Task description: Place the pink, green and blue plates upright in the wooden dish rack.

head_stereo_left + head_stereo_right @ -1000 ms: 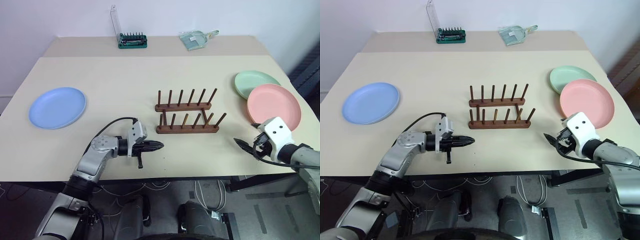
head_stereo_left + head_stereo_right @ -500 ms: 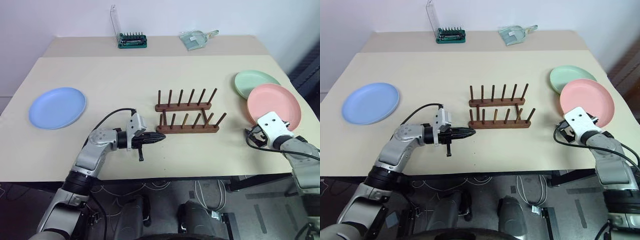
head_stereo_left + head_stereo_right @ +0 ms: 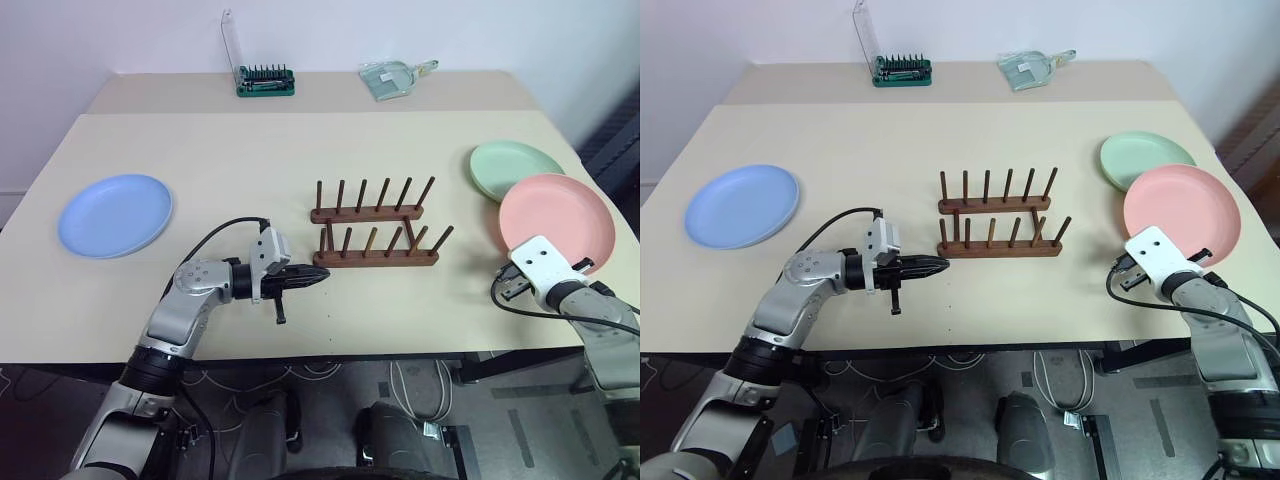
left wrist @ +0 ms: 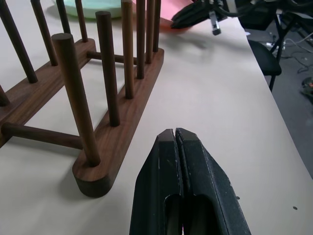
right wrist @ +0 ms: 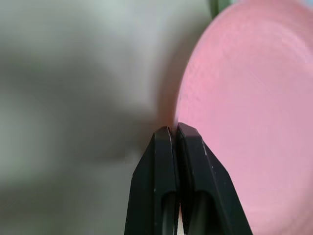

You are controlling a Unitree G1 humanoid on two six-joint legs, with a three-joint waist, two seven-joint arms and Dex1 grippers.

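I have the right gripper (image 5: 174, 131) pinched on the rim of the pink plate (image 3: 1182, 207), left gripper (image 4: 175, 137) closed and empty beside the rack (image 3: 375, 240), so next I must lift the plate.

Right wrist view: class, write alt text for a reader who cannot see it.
Two black fingers of the right gripper, closed together, meet the near edge of the pink plate. Pale tabletop lies beside the plate.
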